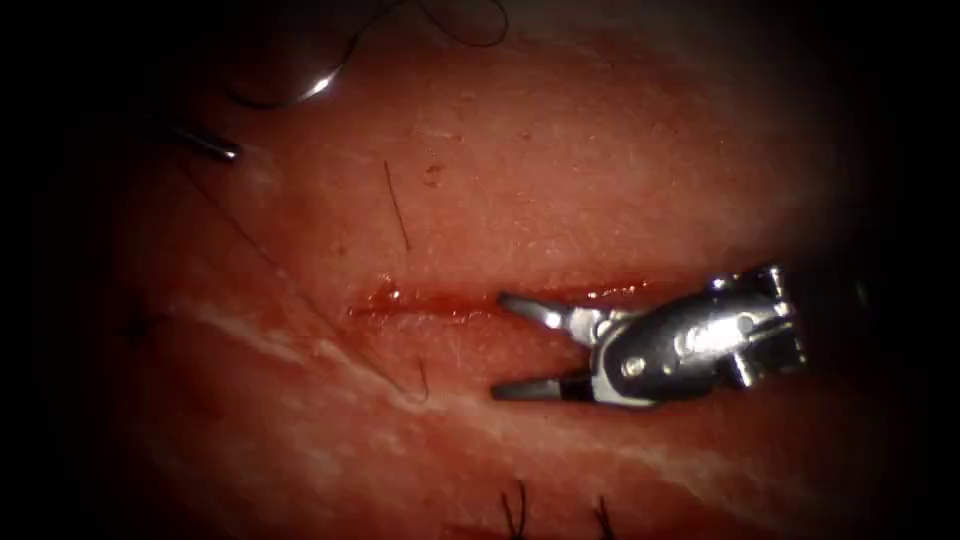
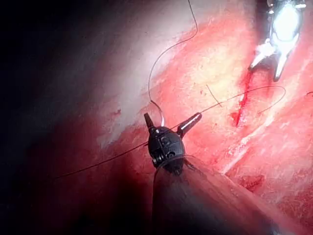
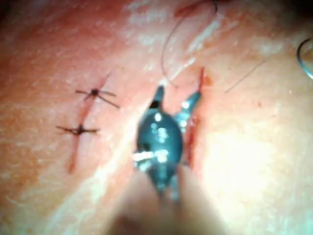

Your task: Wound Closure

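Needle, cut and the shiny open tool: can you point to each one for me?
needle (image 1: 318,86): endoscope view, on its bright curved body.
cut (image 1: 420,300): endoscope view, on the wet red line.
right arm's tool (image 1: 505,345): endoscope view, midway between its open jaw tips.

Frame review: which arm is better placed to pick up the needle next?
Probably left. The left tool, jaws open and empty, sits beside the needle, which lies on the tissue left of the cut. The right tool, also open and empty, is over the cut, farther away.
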Controlling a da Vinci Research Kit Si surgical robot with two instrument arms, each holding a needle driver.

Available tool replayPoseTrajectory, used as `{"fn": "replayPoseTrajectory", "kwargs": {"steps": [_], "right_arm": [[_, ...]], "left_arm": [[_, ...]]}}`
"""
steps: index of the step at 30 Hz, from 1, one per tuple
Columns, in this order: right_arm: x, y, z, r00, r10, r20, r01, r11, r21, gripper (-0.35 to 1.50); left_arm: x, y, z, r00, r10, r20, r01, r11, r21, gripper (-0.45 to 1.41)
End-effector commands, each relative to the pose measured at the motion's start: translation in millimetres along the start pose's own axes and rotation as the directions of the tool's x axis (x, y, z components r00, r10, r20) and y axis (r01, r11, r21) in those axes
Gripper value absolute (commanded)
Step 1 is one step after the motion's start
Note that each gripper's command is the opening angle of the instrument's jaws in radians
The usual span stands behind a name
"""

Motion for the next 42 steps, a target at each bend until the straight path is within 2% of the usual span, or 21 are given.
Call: {"fn": "replayPoseTrajectory", "kwargs": {"steps": [1, 5, 9, 14, 20, 24, 25, 26, 32, 35, 39, 42], "right_arm": [[-1.5, -0.1, 1.3, 0.999, 0.040, -0.007, -0.040, 0.999, 0.003, 0.74], [-2.9, 1.3, 3.5, 0.978, 0.204, -0.045, -0.204, 0.979, 0.009, 0.64], [-3.6, 2.3, 5.7, 0.956, 0.287, -0.063, -0.289, 0.957, -0.020, 0.59], [-3.9, 3.5, 8.1, 0.904, 0.409, -0.125, -0.413, 0.911, -0.004, 0.52], [-4.0, 5.3, 9.9, 0.881, 0.445, -0.160, -0.451, 0.892, -0.005, 0.56], [-4.1, 6.2, 10.6, 0.876, 0.451, -0.174, -0.458, 0.889, -0.002, 0.22], [-4.0, 6.3, 11.0, 0.872, 0.455, -0.181, -0.460, 0.888, 0.017, -0.23], [-4.0, 6.4, 11.1, 0.869, 0.460, -0.182, -0.465, 0.885, 0.022, -0.35], [-3.3, 5.8, 11.4, 0.869, 0.457, -0.187, -0.457, 0.888, 0.046, -0.35], [-2.7, 5.8, 11.2, 0.865, 0.466, -0.186, -0.466, 0.883, 0.050, -0.35], [-1.3, 6.0, 10.5, 0.873, 0.446, -0.199, -0.445, 0.894, 0.051, -0.35], [-0.4, 6.1, 10.1, 0.876, 0.436, -0.208, -0.435, 0.899, 0.050, -0.35]], "left_arm": [[-1.2, 0.3, 0.4, 1.000, -0.002, 0.002, 0.002, 1.000, -0.003, 1.06], [-3.5, 1.6, -1.0, 1.000, -0.004, 0.009, 0.004, 1.000, 0.005, 0.94], [-5.2, 2.3, -1.8, 1.000, -0.012, 0.005, 0.012, 1.000, -0.011, 0.84], [-6.9, 3.4, -1.9, 1.000, -0.014, -0.001, 0.014, 0.999, -0.034, 0.73], [-7.4, 4.4, -1.6, 1.000, -0.008, -0.008, 0.007, 0.998, -0.069, 0.59], [-7.2, 4.9, -1.5, 1.000, -0.008, -0.009, 0.007, 0.997, -0.077, 0.56], [-7.0, 5.0, -1.5, 1.000, -0.009, -0.010, 0.008, 0.997, -0.082, 0.52], [-6.9, 5.1, -1.5, 1.000, -0.009, -0.010, 0.009, 0.997, -0.083, 0.52], [-6.1, 5.3, -1.5, 1.000, -0.021, -0.003, 0.020, 0.996, -0.086, 0.47], [-5.4, 5.1, -1.6, 0.999, -0.017, 0.028, 0.019, 0.996, -0.082, 0.54], [-4.3, 5.9, -2.0, 0.993, -0.014, 0.116, 0.024, 0.996, -0.084, 0.67], [-4.0, 7.0, -2.2, 0.973, 0.003, 0.232, 0.021, 0.995, -0.101, 0.78]]}}
